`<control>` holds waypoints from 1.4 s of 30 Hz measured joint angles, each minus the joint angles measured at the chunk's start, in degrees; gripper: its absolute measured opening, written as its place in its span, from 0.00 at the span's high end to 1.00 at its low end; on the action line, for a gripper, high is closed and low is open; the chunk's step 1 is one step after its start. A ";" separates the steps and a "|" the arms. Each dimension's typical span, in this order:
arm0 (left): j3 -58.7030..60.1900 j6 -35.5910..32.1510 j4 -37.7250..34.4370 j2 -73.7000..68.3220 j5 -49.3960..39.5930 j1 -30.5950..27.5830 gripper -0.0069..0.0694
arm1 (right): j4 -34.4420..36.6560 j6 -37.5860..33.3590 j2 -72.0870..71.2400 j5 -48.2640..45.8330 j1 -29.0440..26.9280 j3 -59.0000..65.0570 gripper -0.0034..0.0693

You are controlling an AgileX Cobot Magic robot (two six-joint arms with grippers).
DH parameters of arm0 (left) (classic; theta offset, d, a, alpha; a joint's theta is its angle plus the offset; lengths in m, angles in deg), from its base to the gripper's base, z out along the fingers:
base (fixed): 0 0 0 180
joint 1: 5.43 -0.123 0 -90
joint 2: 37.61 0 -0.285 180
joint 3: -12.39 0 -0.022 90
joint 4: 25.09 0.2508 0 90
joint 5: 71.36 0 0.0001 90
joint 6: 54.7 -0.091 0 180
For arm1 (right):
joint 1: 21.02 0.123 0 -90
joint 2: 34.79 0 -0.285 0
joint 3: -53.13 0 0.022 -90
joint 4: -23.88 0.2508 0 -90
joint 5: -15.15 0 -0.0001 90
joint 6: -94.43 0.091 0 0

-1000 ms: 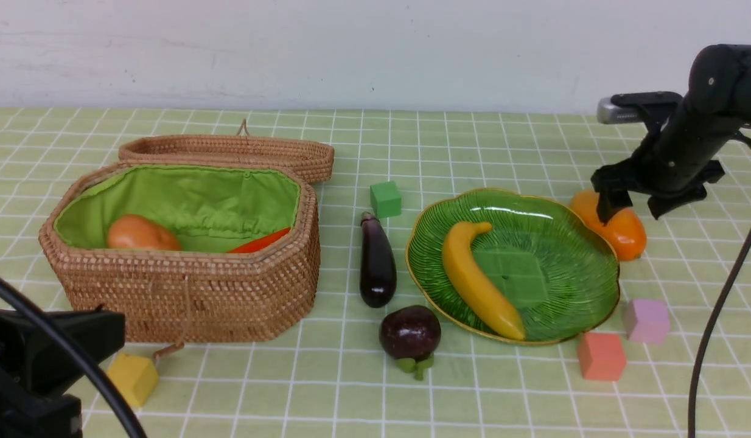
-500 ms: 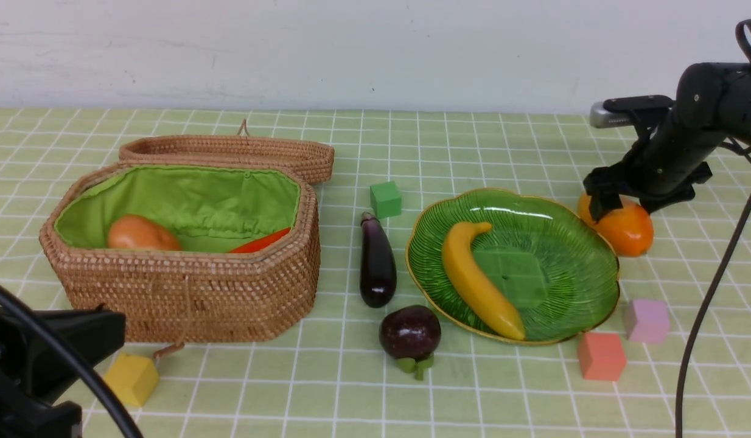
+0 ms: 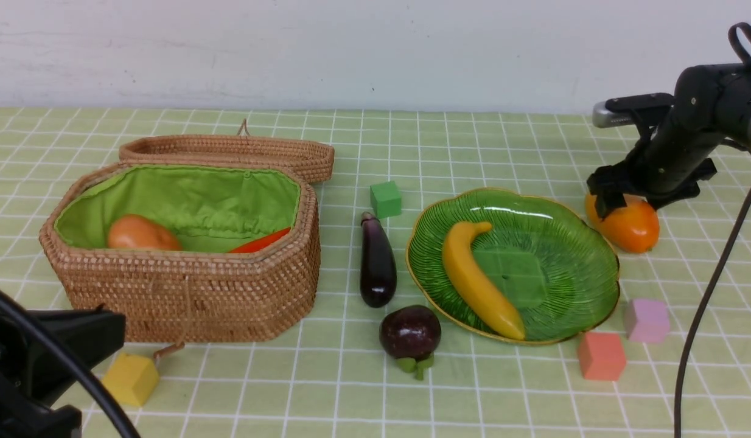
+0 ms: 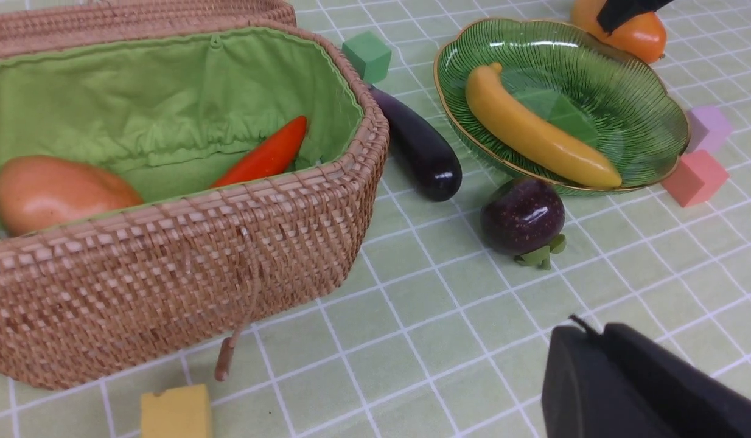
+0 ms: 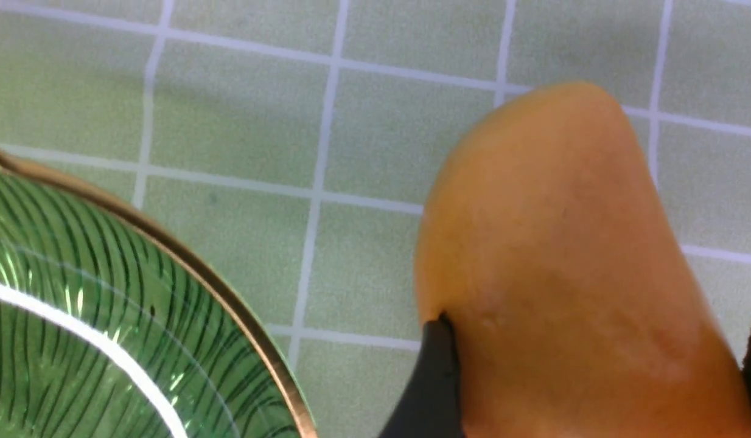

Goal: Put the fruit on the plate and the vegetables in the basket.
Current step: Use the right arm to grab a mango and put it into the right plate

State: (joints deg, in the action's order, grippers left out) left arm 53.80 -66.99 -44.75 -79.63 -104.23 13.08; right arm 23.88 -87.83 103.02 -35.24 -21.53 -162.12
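Mango [image 3: 631,231] has rolled rightward beneath right end effector [image 3: 634,204], fingers spread astride it. Recommend centring over its middle before closing, then lifting clear of plate [image 3: 570,255] rim

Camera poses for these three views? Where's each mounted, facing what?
Front: between the arms, facing forward over basket, plate and mango; right gripper straddles mango, left arm at near left.
Left wrist: raised, beside basket, facing plate; left gripper intrudes.
Right wrist: above mango, looking down; fingers flank it.
Shared: all three show mango and plate.
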 joint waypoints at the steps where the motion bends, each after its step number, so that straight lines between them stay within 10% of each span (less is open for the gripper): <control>1: 0.00 0.00 0.00 0.00 0.00 0.00 0.87 | -0.48 0.56 0.16 -1.58 0.00 -0.86 0.13; 42: 0.00 -0.06 0.00 0.00 0.32 0.00 0.86 | -2.55 2.27 6.73 -1.46 0.00 -6.82 0.16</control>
State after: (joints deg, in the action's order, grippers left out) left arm 53.80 -67.05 -44.75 -79.63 -103.90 13.08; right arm 21.33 -85.57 109.74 -36.70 -21.53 -168.94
